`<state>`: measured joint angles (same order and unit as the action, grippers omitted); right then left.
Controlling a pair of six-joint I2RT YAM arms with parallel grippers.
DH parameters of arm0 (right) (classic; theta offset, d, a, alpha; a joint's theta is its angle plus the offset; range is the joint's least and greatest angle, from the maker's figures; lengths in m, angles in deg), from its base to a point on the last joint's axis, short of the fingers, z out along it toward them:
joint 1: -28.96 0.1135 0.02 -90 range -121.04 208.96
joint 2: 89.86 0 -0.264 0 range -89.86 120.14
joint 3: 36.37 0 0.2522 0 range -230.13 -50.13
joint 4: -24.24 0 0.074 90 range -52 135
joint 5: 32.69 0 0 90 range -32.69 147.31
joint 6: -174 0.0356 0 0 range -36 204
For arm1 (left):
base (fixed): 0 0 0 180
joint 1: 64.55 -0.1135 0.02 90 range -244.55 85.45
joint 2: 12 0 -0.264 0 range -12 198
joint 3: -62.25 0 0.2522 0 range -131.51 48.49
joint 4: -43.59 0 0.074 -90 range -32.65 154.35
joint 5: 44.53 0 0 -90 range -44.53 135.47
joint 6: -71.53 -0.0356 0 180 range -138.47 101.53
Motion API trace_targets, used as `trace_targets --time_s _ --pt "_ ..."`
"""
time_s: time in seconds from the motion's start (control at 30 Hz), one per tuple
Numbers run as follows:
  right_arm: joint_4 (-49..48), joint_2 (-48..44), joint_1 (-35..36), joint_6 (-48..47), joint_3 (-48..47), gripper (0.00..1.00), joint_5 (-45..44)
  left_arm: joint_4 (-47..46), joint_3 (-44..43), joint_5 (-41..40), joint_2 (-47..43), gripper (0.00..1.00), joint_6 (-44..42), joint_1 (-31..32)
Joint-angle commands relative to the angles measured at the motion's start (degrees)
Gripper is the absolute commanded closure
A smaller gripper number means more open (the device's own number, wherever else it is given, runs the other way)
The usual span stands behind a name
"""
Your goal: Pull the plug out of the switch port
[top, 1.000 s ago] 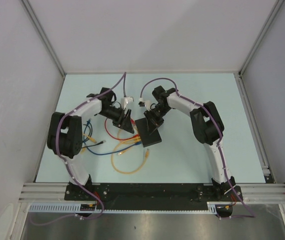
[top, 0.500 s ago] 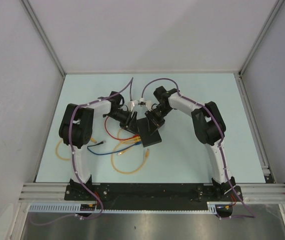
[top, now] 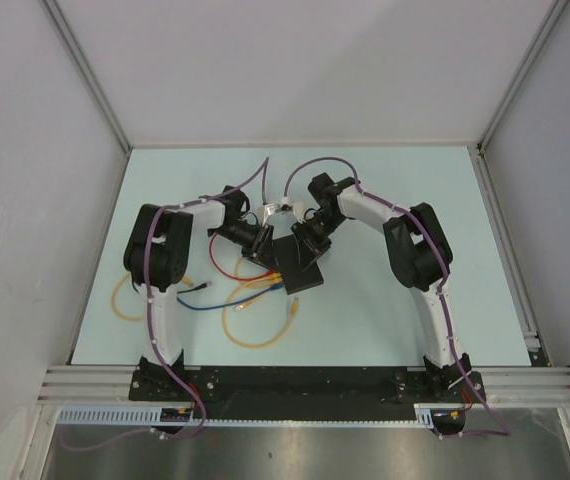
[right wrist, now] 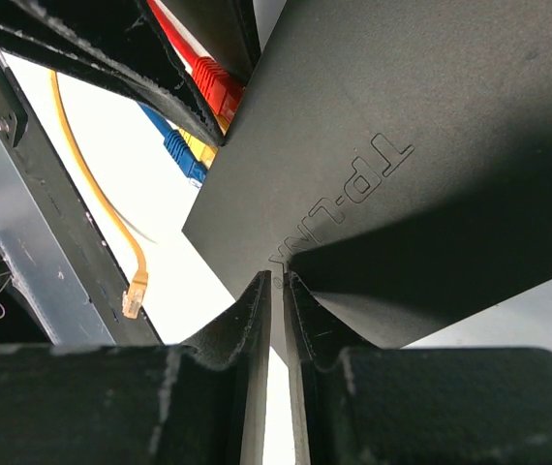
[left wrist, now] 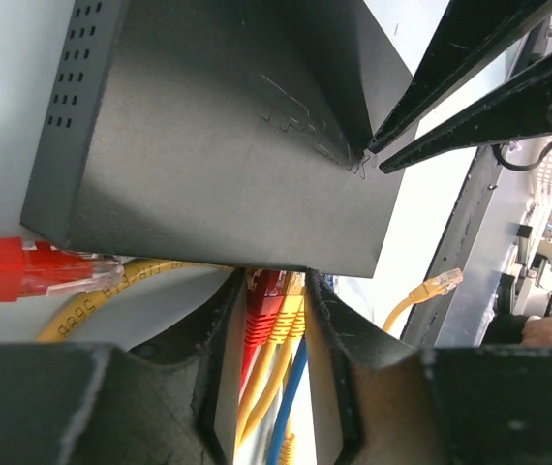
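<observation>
The black switch (top: 300, 268) lies flat mid-table, with its socket edge facing left. Red plug (left wrist: 266, 310) and two yellow plugs (left wrist: 297, 312) sit side by side in the sockets, and a blue plug sits beside them. My left gripper (left wrist: 274, 281) is at that edge, its fingers pressed against the outer sides of this plug bundle. From the right wrist view the blue plug (right wrist: 181, 152) also shows at the sockets. My right gripper (right wrist: 277, 279) is shut, with its tips resting on the switch's top (right wrist: 402, 145) by the embossed logo.
Loose cables lie left and in front of the switch: a yellow loop (top: 255, 328), a blue cable (top: 197, 296), a red one (top: 227, 268). A free red plug (left wrist: 19, 271) and a free yellow plug (left wrist: 438, 284) lie beside the switch. Walls enclose the table.
The left arm swung in toward the switch's socket edge and its jaws narrowed round the plugs. The right gripper stayed on the switch top.
</observation>
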<state>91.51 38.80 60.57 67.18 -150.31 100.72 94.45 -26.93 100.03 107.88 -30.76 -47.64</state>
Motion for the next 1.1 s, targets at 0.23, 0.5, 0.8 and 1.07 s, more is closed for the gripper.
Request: trace_targets --time_s 0.23,0.5,0.8,1.07 --pt "0.2 1.6 0.2 -3.1 1.0 0.83 -7.1 3.1 -3.2 4.9 4.2 0.7 -5.1 1.1" --pt "0.3 1.9 0.2 -3.0 1.0 0.83 -7.1 3.3 -4.1 2.8 5.6 0.8 -5.1 1.1" --pt "0.1 2.3 0.3 -2.6 0.9 0.82 -8.1 6.2 -5.0 -3.8 5.3 0.98 -5.3 0.8" --pt "0.1 2.3 0.2 -2.6 0.9 0.82 -7.9 16.9 -4.9 -7.3 0.2 1.0 -10.0 -4.7"
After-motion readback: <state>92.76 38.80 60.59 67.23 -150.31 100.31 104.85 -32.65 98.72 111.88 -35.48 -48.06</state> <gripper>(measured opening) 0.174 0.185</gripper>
